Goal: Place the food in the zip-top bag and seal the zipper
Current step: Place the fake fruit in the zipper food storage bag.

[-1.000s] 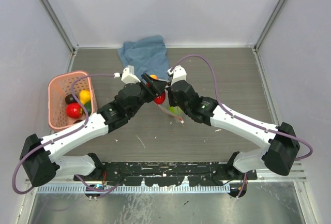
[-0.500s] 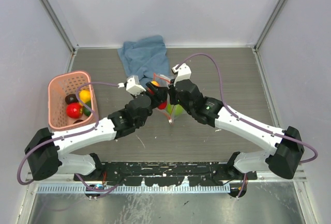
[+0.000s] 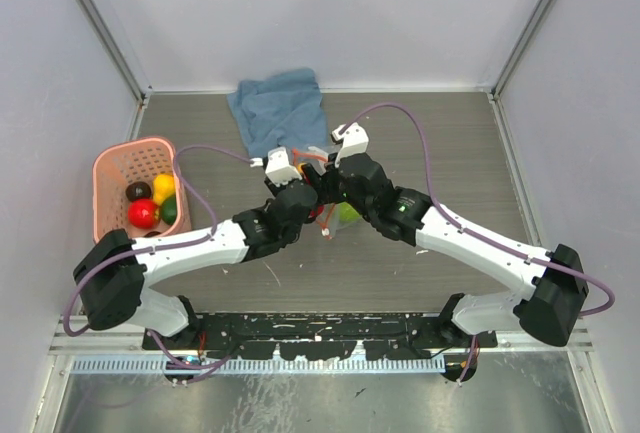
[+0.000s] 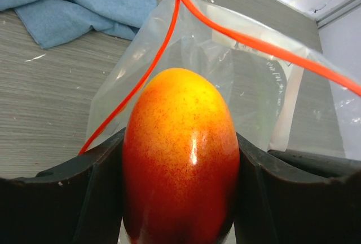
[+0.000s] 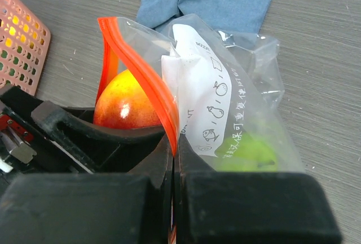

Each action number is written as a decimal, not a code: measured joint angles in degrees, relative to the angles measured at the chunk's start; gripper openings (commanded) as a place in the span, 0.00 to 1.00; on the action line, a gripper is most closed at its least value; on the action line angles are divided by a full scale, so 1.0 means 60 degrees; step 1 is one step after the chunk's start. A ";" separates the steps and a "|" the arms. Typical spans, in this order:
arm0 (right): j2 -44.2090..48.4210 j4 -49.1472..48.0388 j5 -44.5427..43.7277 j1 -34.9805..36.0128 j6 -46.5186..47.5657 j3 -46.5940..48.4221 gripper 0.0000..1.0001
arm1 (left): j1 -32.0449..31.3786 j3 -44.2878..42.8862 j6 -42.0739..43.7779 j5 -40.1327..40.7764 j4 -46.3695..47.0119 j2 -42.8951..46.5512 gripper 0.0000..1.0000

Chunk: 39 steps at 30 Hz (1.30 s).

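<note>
Left wrist view: the left end effector (image 4: 180,190) grips one glossy egg-shaped fruit (image 4: 180,137), yellow shading to red, at the open mouth of the one clear bag (image 5: 251,80), mid-tabletop. The right end effector (image 5: 174,162) is clamped on the bag's red-orange zipper (image 5: 141,69). One green fruit (image 5: 248,151) lies inside. Five more sit in the basket (image 3: 110,166) at left. One blue cloth (image 3: 280,103) lies far.

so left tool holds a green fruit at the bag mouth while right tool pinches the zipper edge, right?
Not green. The left wrist view shows the left tool gripping a red-orange fruit with a yellow top at the bag mouth. The green fruit already sits inside the bag. The right tool does pinch the zipper edge.
</note>
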State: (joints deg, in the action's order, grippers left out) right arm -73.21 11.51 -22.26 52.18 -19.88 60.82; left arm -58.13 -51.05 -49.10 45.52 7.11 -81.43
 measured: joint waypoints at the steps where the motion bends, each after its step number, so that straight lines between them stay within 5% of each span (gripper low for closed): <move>1: 0.0000 -0.0004 0.0022 0.0000 0.0000 0.0000 0.01 | 0.0000 -0.0055 0.0051 0.0000 -0.0073 -0.0004 0.45; 5: 0.0011 -0.0066 0.0069 -0.0011 0.0004 -0.0011 0.01 | 0.0015 -0.0299 0.0193 -0.0018 -0.0386 -0.0004 0.62; 17: 0.0142 -0.0120 -0.0025 -0.0022 0.0007 -0.0226 0.01 | 0.0011 -0.0601 0.0386 -0.0171 -0.1443 0.0011 0.79; 31: 0.0142 -0.0131 -0.0076 -0.0011 0.0004 -0.0284 0.01 | 0.0011 -0.1053 0.0561 -0.0973 -0.2951 0.1934 0.82; 39: 0.0142 -0.0197 -0.0047 -0.0007 0.0004 -0.0331 0.01 | 0.0069 -0.1035 0.0284 -0.1078 -0.4240 0.2987 0.73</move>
State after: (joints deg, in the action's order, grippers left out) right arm -72.36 10.33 -22.55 52.14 -19.86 58.83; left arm -57.71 -57.25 -47.40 39.05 -18.33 -63.51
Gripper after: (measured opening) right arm 0.037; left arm 0.755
